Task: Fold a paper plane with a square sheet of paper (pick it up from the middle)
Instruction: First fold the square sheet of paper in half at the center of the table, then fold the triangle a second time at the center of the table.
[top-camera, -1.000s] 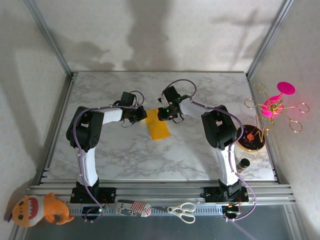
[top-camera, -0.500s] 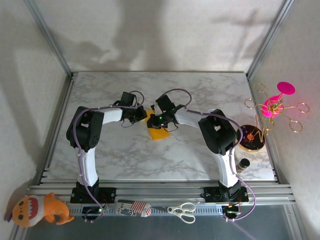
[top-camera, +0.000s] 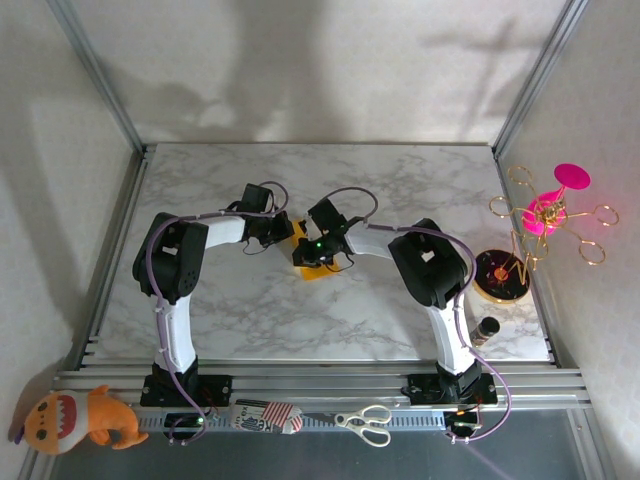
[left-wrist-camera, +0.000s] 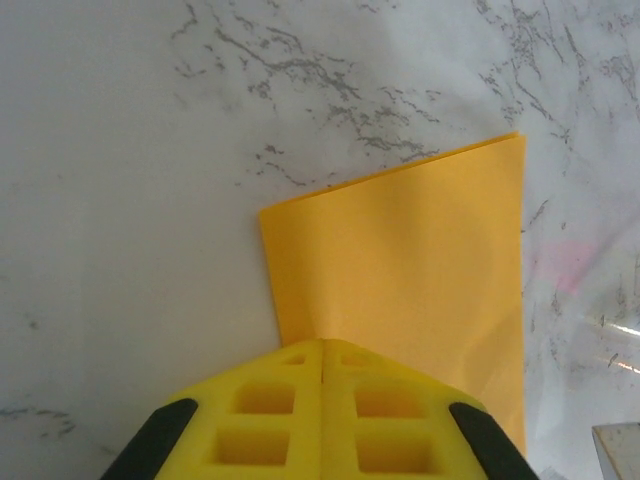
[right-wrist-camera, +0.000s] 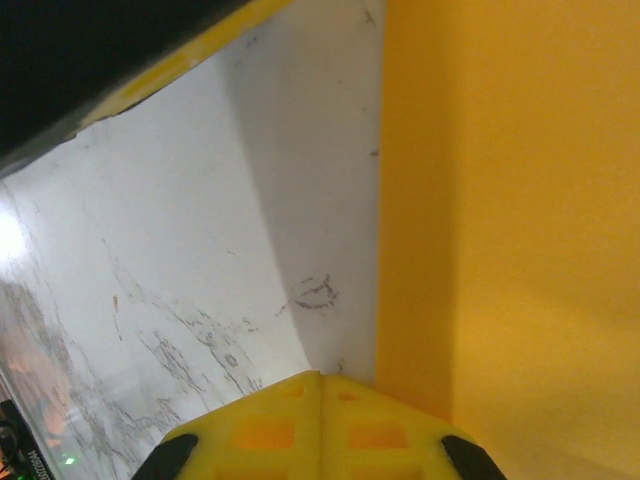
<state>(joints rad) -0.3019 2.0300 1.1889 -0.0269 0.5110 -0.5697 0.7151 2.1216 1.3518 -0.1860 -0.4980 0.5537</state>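
White marble-veined tabletop (top-camera: 250, 310) boxed in by pale, lightly textured walls (top-camera: 330, 60) at the back and both sides; slanted aluminium posts (top-camera: 95, 75) at the two back corners; slotted aluminium rails (top-camera: 320, 380) along the near edge; broad soft grey shadows (top-camera: 290, 100) across the back wall; even, diffuse light throughout the enclosure

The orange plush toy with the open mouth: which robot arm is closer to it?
Left. The left arm stands just right of the plush toy at the near-left corner; the right arm is bolted farther right, past the scissors.
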